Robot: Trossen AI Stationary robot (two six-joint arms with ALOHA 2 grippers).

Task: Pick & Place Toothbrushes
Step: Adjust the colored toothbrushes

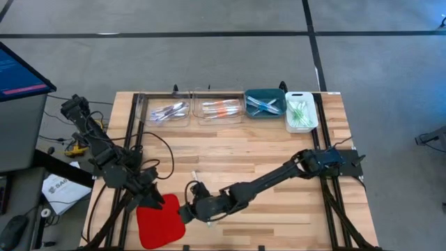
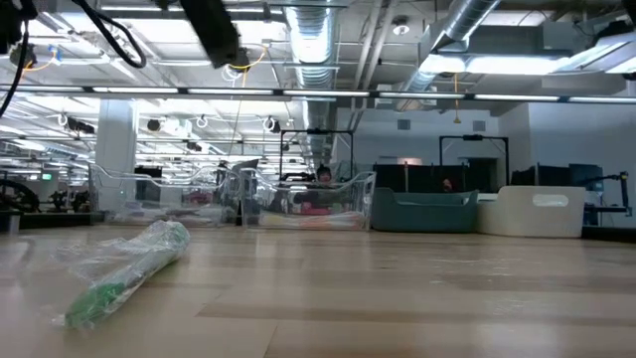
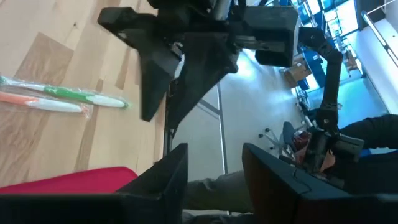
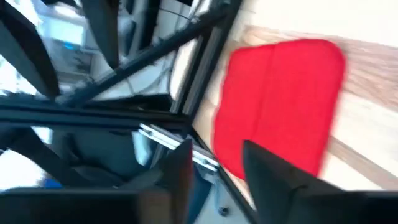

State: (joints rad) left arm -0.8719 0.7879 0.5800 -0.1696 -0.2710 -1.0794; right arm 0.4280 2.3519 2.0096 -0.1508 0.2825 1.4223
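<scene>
Nearest the low camera, at about eight o'clock, a toothbrush [image 2: 124,270] lies on the wooden table [image 1: 265,150], sealed in a crinkled clear wrapper with a green end showing through. From the left wrist camera two wrapped toothbrushes [image 3: 59,99] lie side by side, one with green accents, one with orange, both translucent white along the handle.

Seen from above, more toothbrushes rest along the twelve o'clock edge, sorted into two clear bins [image 1: 195,110], a teal bin [image 1: 264,102] and a white bin [image 1: 300,111].

A red pad [image 1: 159,219] sits at seven o'clock. Its right edge meets the right gripper [image 1: 191,208], whose fingers stand apart with nothing between them. The left gripper [image 1: 149,189] hovers at the pad's upper left corner, jaws also parted and empty.
</scene>
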